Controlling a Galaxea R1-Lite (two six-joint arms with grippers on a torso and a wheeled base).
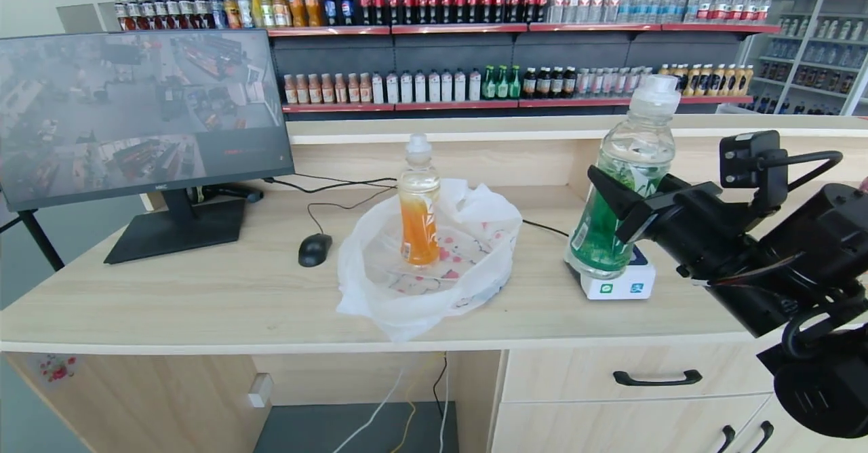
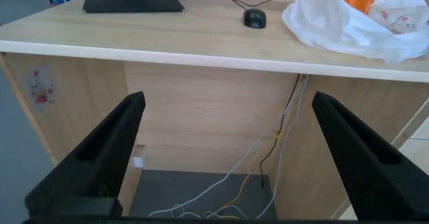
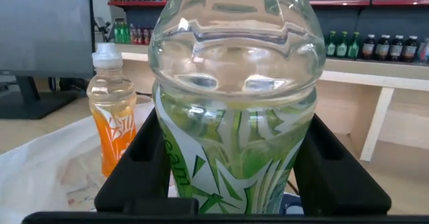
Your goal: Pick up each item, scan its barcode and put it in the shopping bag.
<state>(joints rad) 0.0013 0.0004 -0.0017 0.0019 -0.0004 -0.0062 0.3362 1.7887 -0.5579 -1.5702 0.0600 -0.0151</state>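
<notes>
Over the white scanner [image 1: 620,283] at the right of the counter [image 1: 203,290], the right gripper [image 1: 614,205] pinches the green bottle [image 1: 627,161] by its middle, and the carry to the shopping bag [image 1: 380,283] is starting; the left gripper [image 2: 228,150] hangs spread below the counter.

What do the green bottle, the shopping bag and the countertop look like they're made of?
The green bottle looks like clear glossy plastic: its upper part is see-through, with a printed green label below. The shopping bag seems thin translucent white plastic film, crumpled and faintly printed. The countertop shows matte light wood grain, probably laminate, though solid wood can't be ruled out.
</notes>
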